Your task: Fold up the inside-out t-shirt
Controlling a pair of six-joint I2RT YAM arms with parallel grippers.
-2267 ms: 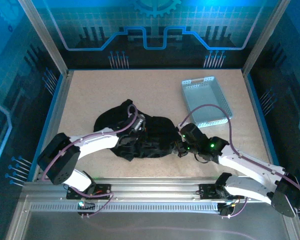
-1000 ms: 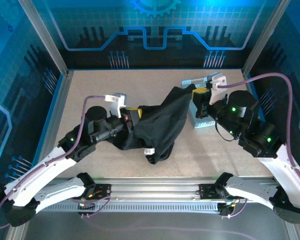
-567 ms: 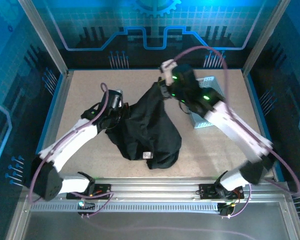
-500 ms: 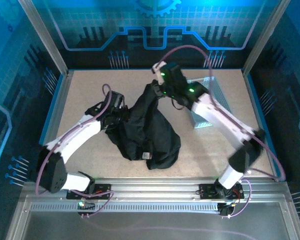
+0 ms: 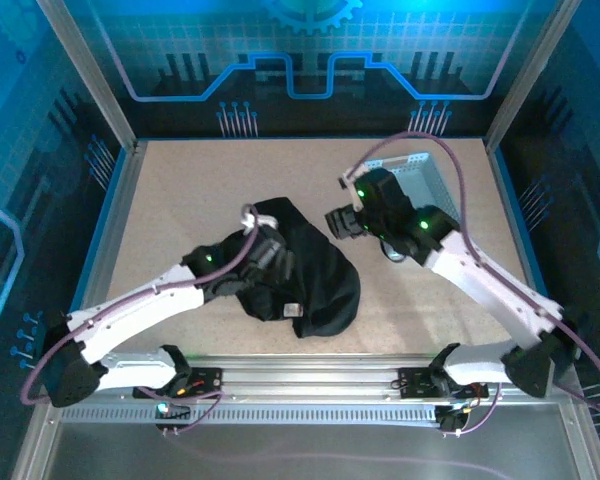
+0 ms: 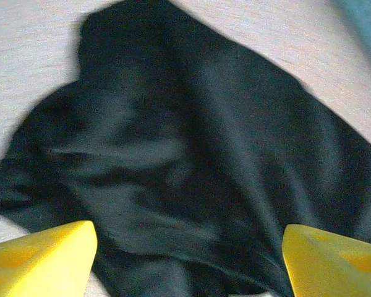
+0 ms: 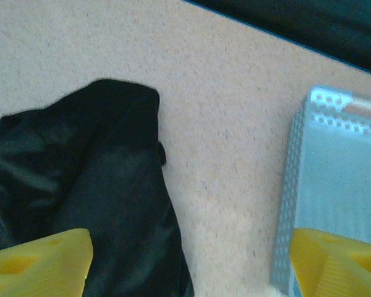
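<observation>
Top external shows the plain black fabric t-shirt point(image 5: 320, 280), stretched aloft a moment ago, heaped on the counter point(image 5: 180, 190) near centre. Both the left fingers point(image 6: 43, 253) and the right fingers point(image 7: 37, 260) hang released, so flattening must restart.

Matt cloth t-shirt point(image 5: 318, 272), perforated plastic tray point(image 5: 428, 180)

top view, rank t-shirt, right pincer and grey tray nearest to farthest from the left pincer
1. black t-shirt, directly beneath the left pincer
2. right pincer, to the right, just off the shirt's edge
3. grey tray, farther right, beyond that pincer
</observation>
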